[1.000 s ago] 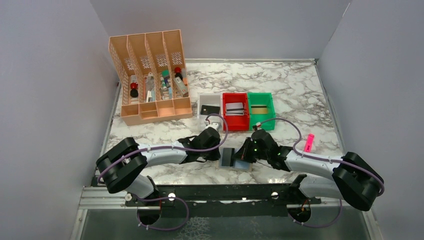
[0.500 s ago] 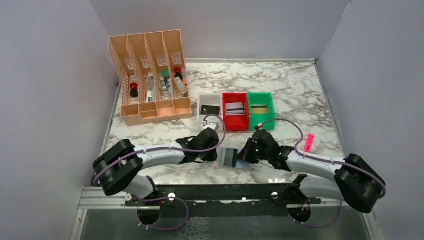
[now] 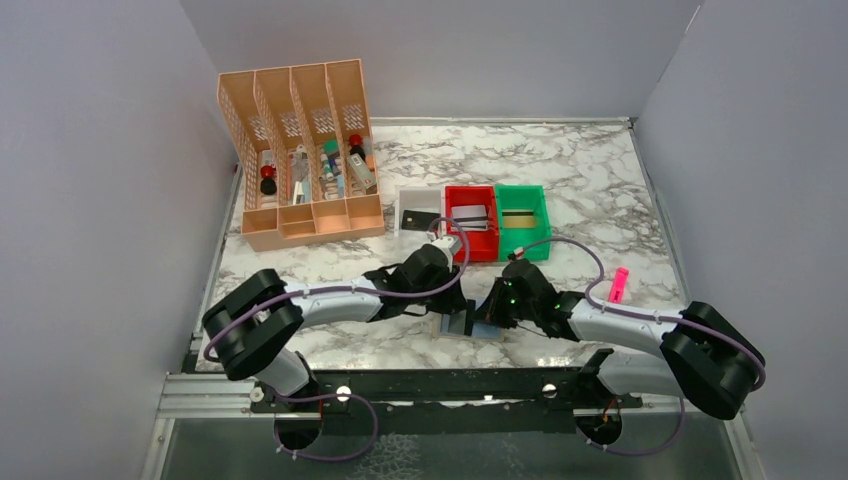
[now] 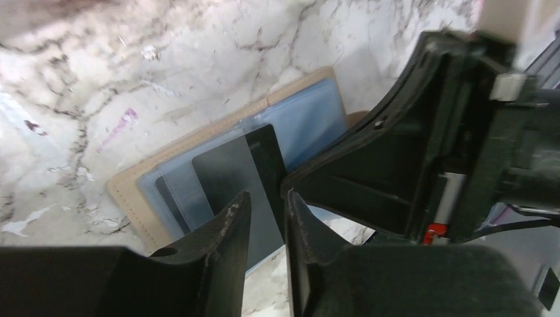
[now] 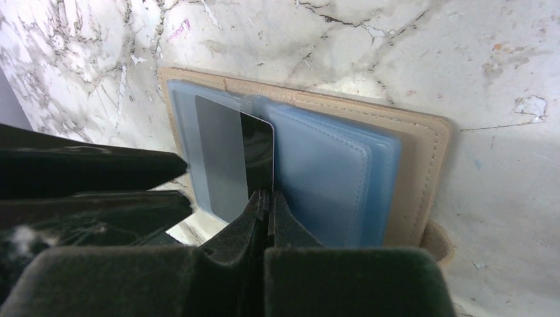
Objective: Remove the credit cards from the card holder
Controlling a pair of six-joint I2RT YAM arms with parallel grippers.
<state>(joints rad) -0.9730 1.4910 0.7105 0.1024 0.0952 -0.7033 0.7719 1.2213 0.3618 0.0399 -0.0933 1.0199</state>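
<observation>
The card holder lies open at the table's near edge, with blue-grey panels and a tan border. A dark grey card with a black stripe sticks halfway out of its sleeve; it also shows in the left wrist view. My left gripper hovers over this card with its jaws a narrow gap apart and nothing between them. My right gripper is shut, its tips resting at the card's striped edge by the holder's fold. A black card, a silver-grey card and a gold-striped card lie in bins.
White, red and green bins stand in a row behind the grippers. An orange slotted organizer stands at the back left. A pink marker lies at the right. The two grippers almost touch over the holder.
My left gripper has moved right and now sits over the holder, covering part of the card from above. The right gripper has stayed at the holder's fold.
</observation>
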